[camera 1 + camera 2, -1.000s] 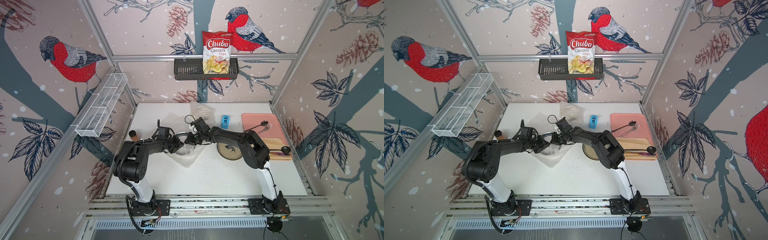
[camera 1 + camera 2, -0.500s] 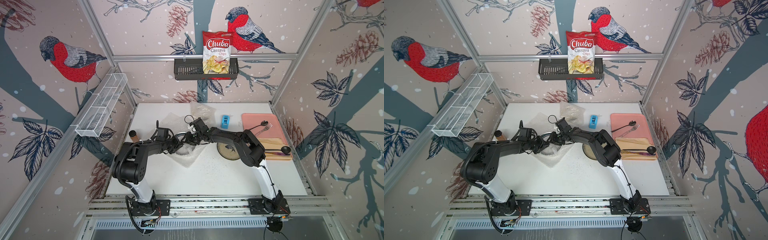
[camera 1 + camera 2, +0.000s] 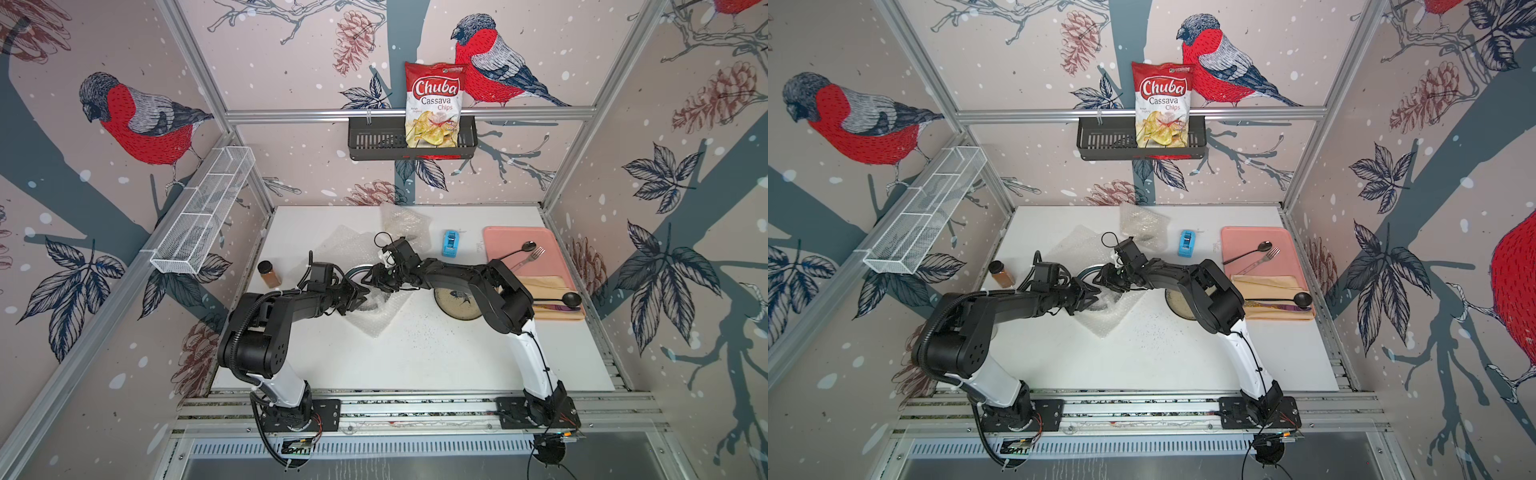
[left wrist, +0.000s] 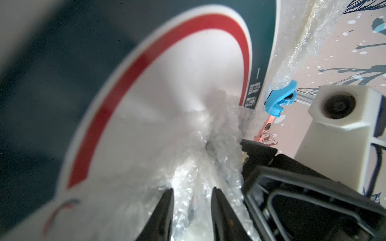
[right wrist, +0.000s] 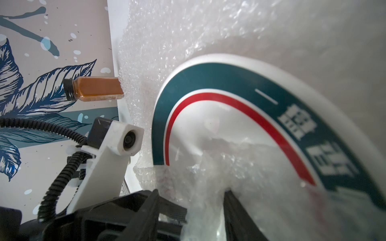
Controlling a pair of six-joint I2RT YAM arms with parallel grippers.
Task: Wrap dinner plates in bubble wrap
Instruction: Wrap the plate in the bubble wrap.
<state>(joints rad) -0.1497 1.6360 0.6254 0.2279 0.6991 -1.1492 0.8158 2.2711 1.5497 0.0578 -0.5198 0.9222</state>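
Note:
A round plate with a dark teal band and a red stripe lies on a bubble wrap sheet at mid-table; only its rim shows in the top views. Wrap is bunched up over the plate's middle. My left gripper and right gripper meet over that bunch. Both are open, with crinkled wrap lying loose between the left gripper's fingers and the right gripper's fingers. A speckled fish plate lies bare under the right arm. More bubble wrap lies at the back.
A spice jar stands left of the arms. A blue tape dispenser sits behind the right arm. The pink tray with spoon and fork and a beige board with a black spoon fill the right side. A wire shelf hangs on the left wall.
Both grippers have opened from shut, and the bunched wrap over the plate now lies loose between their fingers. The arms have barely shifted.

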